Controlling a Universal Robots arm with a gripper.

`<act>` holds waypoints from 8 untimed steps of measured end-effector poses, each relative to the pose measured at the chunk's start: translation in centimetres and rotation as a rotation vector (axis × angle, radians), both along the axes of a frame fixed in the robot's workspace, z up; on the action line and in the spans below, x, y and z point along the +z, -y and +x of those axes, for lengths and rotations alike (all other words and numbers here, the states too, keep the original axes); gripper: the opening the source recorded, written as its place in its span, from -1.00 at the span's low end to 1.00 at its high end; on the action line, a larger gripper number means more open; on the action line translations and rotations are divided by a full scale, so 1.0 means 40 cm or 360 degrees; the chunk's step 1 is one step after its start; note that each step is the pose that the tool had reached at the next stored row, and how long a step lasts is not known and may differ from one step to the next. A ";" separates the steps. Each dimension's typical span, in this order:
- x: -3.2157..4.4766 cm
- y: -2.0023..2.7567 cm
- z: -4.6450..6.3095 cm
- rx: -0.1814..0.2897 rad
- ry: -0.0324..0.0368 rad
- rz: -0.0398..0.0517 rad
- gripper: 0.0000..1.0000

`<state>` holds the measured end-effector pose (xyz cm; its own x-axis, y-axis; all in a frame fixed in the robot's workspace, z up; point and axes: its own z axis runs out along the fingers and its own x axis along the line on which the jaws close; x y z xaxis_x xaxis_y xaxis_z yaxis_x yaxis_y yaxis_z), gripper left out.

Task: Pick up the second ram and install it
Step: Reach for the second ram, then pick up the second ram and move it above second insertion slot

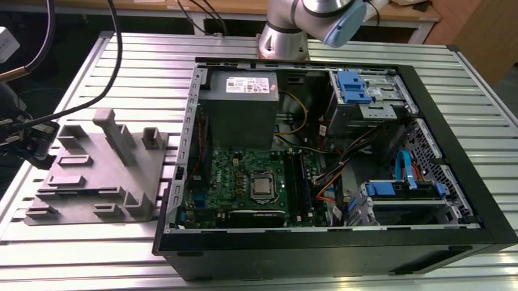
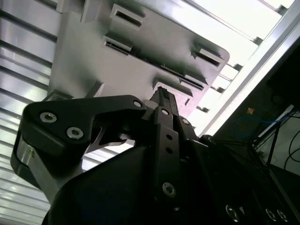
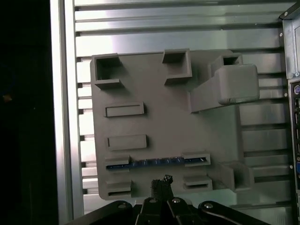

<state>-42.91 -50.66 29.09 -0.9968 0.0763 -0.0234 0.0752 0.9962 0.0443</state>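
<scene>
— On the slatted table (image 1: pixel 121 54), what holds what?

— In the exterior view, the open computer case (image 1: pixel 453 151) lies on its side. Inside it are a grey power supply (image 1: pixel 239 115) against the far wall, a green motherboard (image 1: pixel 235 182) next to that, and blue-tabbed drive cages (image 1: pixel 404 188) towards the exterior view's right. Just beside the case, on the exterior view's left, lies the grey holder tray (image 1: pixel 81 182) with its upright slabs and slots.

— And in the second wrist view?

— My fingers (image 2: pixel 164 101) are clenched tip to tip with nothing between them. They point at the tray's (image 2: pixel 93 56) slotted face, and the table's slats run past it.

— Where is the module, then?

— In the first wrist view, the second ram (image 3: pixel 154 162) sits on edge in a long slot of the tray (image 3: pixel 164 122). It shows as a thin dark-blue strip held between two grey end brackets. My fingers (image 3: pixel 159 183) are pressed together and grasp nothing. They hang near that slot, over the next row of brackets. I cannot tell whether they touch the tray. The edge of the case (image 3: pixel 293 93) stands just beside the tray.
</scene>
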 end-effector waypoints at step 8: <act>-0.002 -0.003 0.000 0.0000 0.0000 0.0000 -0.86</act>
<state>-42.92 -50.55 29.03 -0.9968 0.0763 -0.0234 0.0752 0.9962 0.0444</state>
